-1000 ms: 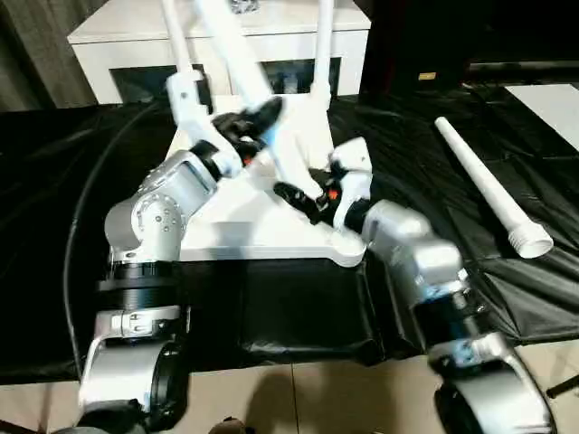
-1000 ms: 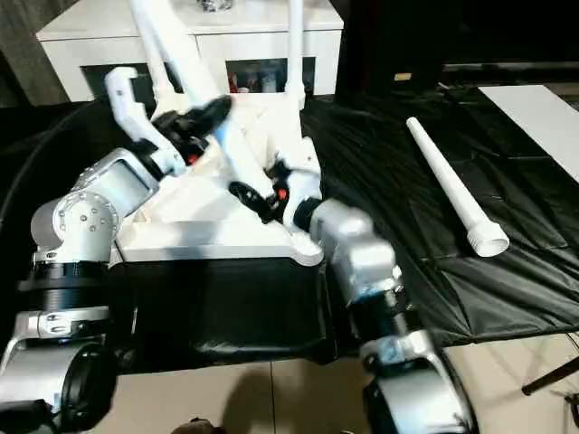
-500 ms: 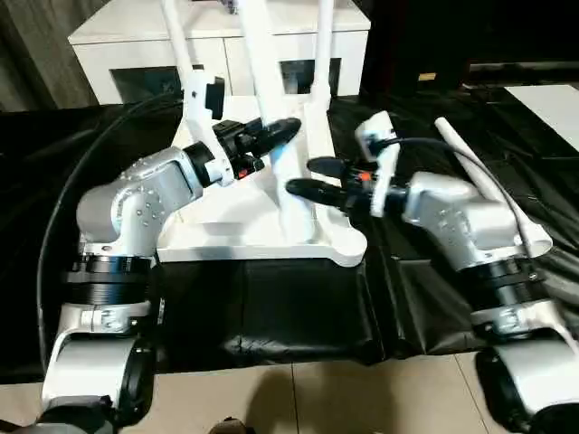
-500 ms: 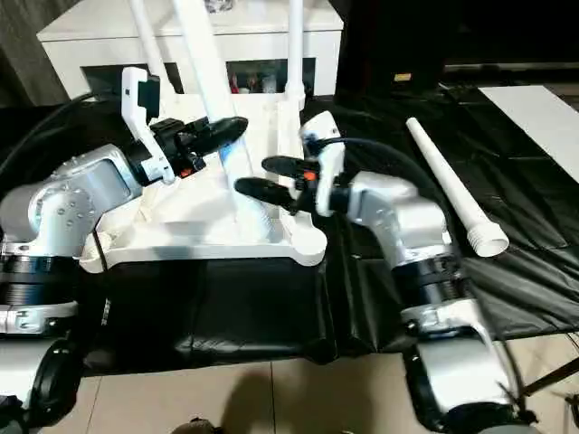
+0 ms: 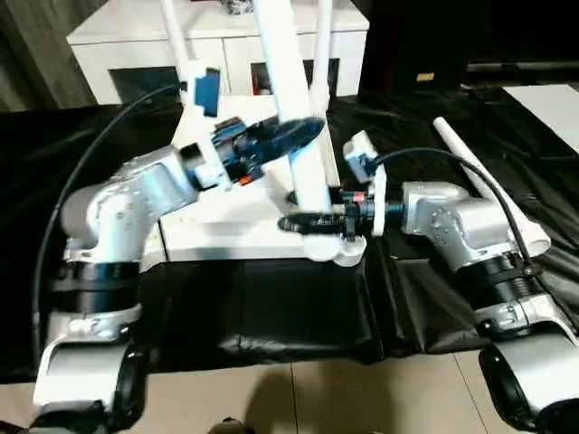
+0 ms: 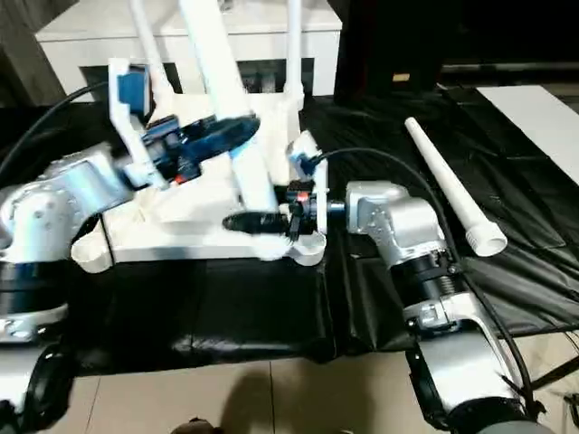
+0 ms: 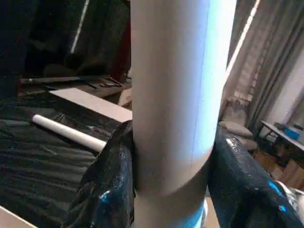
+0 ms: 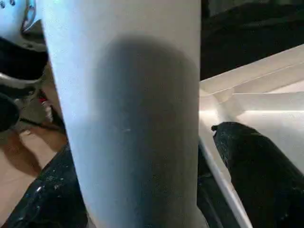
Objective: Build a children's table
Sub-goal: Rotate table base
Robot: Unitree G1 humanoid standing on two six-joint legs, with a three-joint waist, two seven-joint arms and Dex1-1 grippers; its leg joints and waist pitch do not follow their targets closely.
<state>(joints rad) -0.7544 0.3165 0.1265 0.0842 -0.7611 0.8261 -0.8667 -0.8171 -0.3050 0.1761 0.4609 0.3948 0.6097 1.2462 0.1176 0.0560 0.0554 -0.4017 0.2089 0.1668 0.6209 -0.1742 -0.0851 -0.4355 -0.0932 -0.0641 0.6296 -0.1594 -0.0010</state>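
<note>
A leg [image 5: 291, 108] is clasped by the left gripper [image 5: 288, 136] and bracketed loosely low down by the open right gripper [image 5: 308, 222] at the near corner socket [image 5: 336, 250] of the tabletop [image 5: 226, 217], so it could be jammed if pushed in tilted.

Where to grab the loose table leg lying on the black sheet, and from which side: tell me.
Grip the loose table leg mid-shaft, coming from above with fingers across its width. It lies flat on the black sheet, open space either side; the flared threaded end is wider and belongs in a socket.
</note>
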